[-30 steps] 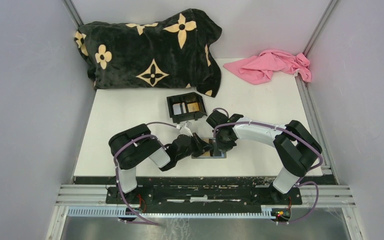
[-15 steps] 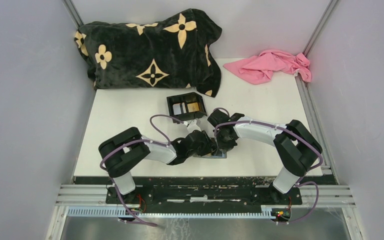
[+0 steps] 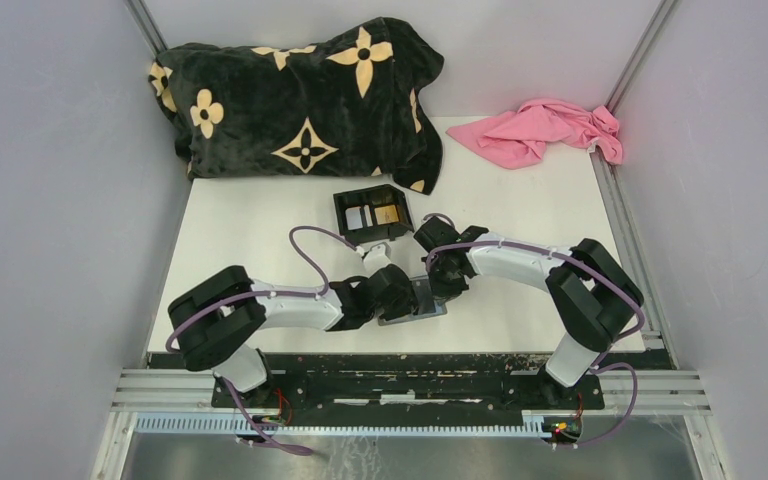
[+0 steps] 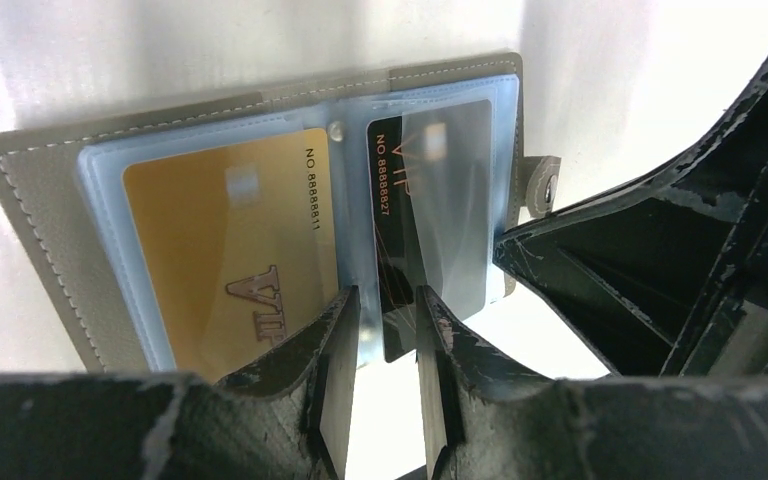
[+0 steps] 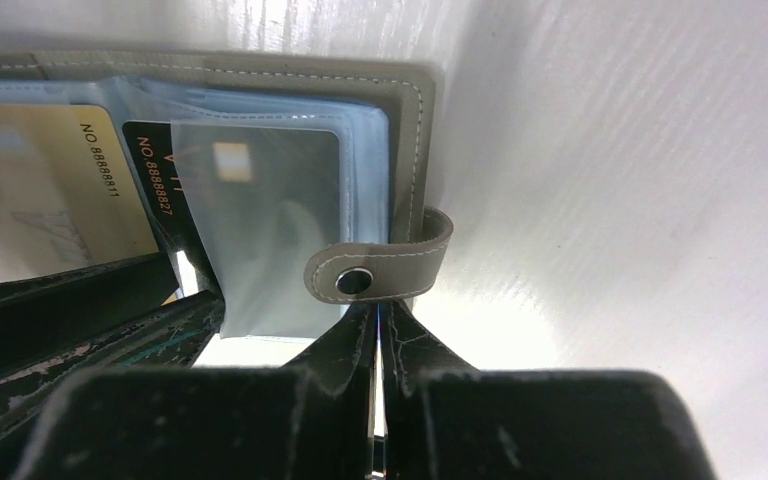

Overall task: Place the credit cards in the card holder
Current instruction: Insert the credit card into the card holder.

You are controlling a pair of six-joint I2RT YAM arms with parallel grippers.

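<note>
stiff, slippery black card (image 4: 388,260) partly in the soft card holder (image 4: 40,230); left gripper (image 4: 382,300) released astride its protruding edge, right gripper (image 5: 377,315) clenched.

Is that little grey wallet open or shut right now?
Open. The card holder lies spread flat, its clear sleeves showing a gold card and a black card, and its clasp tab hangs unfastened.

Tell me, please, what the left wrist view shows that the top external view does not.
Only the left wrist view: a gold card sleeved and a black card sticking partly out of the card holder, within the open left end effector. Only the top external view: the black box, patterned blanket and pink cloth. Both: the card holder lying open on the table, the right end effector at its edge.
</note>
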